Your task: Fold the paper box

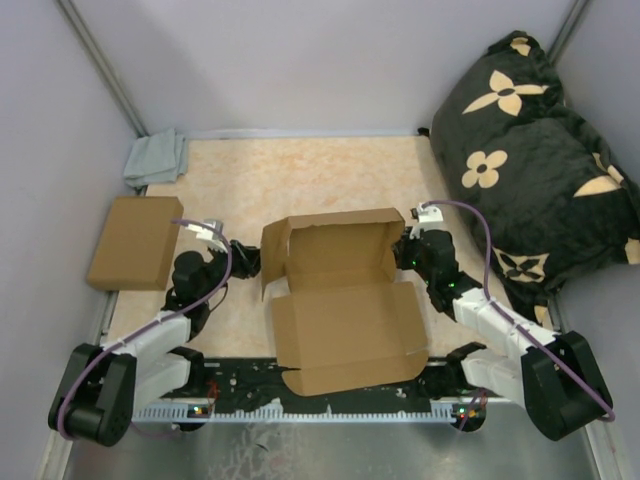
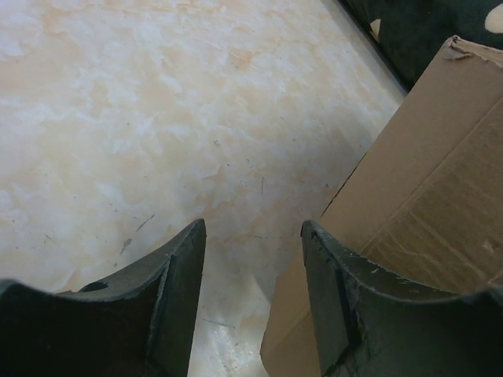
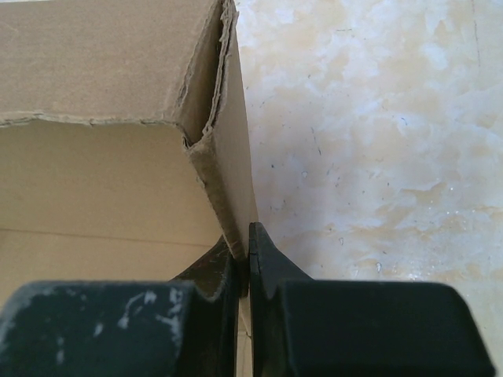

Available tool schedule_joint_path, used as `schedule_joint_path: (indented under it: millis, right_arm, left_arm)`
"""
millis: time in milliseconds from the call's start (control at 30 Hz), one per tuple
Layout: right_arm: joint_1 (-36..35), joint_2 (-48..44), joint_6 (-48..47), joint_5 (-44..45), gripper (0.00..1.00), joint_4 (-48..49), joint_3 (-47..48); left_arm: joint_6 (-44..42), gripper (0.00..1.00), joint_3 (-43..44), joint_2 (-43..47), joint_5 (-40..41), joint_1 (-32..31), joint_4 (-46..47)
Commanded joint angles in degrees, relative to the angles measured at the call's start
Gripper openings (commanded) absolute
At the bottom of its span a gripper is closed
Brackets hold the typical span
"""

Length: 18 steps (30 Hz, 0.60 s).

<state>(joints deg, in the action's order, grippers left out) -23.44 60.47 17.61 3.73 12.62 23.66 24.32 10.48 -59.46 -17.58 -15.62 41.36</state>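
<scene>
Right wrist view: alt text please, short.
The right gripper is pinched shut on the upright side wall of the paper box, near its corner. The box's brown interior fills the left; marbled table lies to the right.

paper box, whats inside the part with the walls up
Only bare brown cardboard shows inside the paper box; nothing lies in it. The right gripper is shut on its right wall, one finger inside. The table beneath the box is covered.

Left gripper (image 2: 251,236) gapes above the table (image 2: 157,118), beside the paper box (image 2: 424,196).
</scene>
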Motion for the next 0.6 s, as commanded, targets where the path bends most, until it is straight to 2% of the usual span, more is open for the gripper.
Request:
schedule_joint_path:
  millis: [0, 567]
  right_arm:
    - [0.37, 0.22, -0.29, -1.42, 0.02, -0.01, 0.2]
    - [0.41, 0.76, -0.47, -1.94, 0.03, -1.44, 1.24]
  left_arm:
    - [-0.66, 0.59, -0.87, 0.21, -2.08, -0.03, 4.49]
    - [1.28, 0.58, -5.19, 2.59, -14.49, -0.27, 10.71]
